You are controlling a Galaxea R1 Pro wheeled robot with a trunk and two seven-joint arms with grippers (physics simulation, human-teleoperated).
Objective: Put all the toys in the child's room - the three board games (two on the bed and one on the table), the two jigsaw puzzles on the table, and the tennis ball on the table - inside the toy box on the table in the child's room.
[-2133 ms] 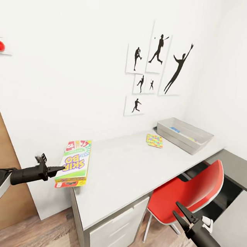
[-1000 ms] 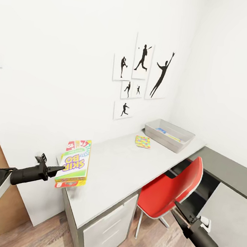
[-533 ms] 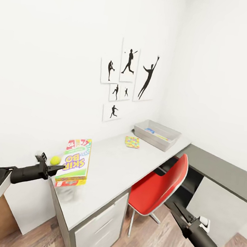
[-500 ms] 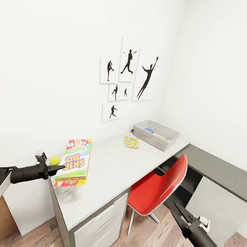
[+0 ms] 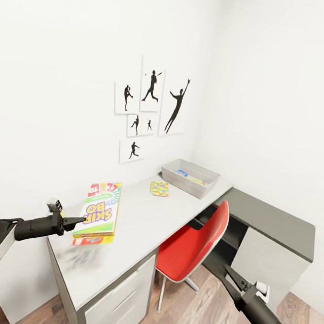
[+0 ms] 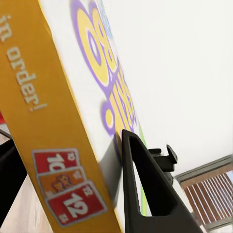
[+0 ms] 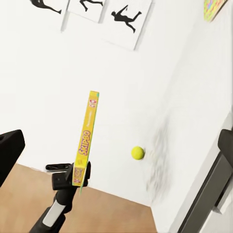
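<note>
Each arm is finished in matt black along a slim, tube-like forearm, and a white sleeve section is seen behind a bulky black joint on the left arm. The left tool [image 5: 74,220] is formed of two thin, pointed black fingers (a small pale grey block sits on top of its wrist). The right tool [image 5: 231,281] is built alike, with a white fitting beside its wrist.

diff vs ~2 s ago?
Mostly camera motion: the view swung, so the long pale grey-white desk, red chair and translucent grey toy box slid left in frame. The left gripper stays shut on the green-yellow SKIP BO game box; the right gripper stays open, empty.
</note>
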